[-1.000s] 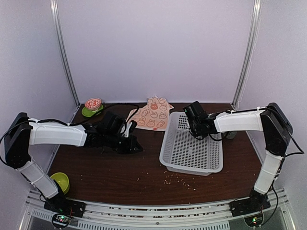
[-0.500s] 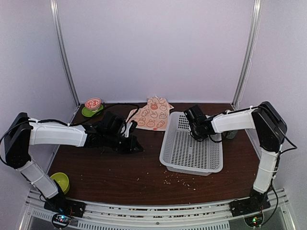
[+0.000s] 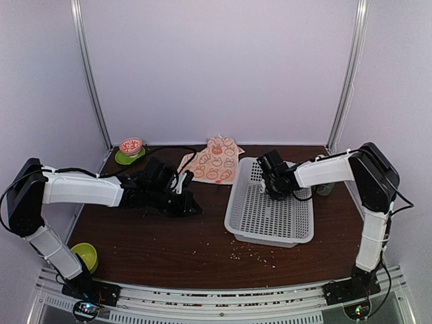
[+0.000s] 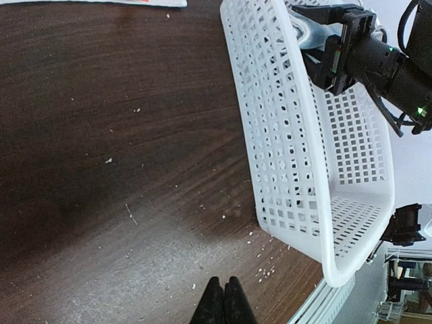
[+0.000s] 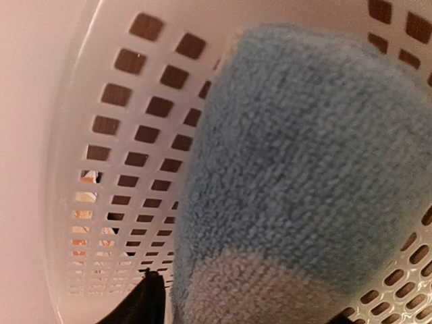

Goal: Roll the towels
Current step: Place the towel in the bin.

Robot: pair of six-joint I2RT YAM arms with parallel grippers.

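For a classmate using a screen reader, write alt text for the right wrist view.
A light blue towel, seen very close, fills most of the frame; behind it is the white perforated wall of a basket.

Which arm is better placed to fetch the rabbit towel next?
Left, probably: the left fingers hang empty over the table near the rabbit towel; the right fingers are inside the basket.

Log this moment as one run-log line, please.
left gripper: shut, over table | right gripper: in basket, at blue towel | rabbit towel: unrolled
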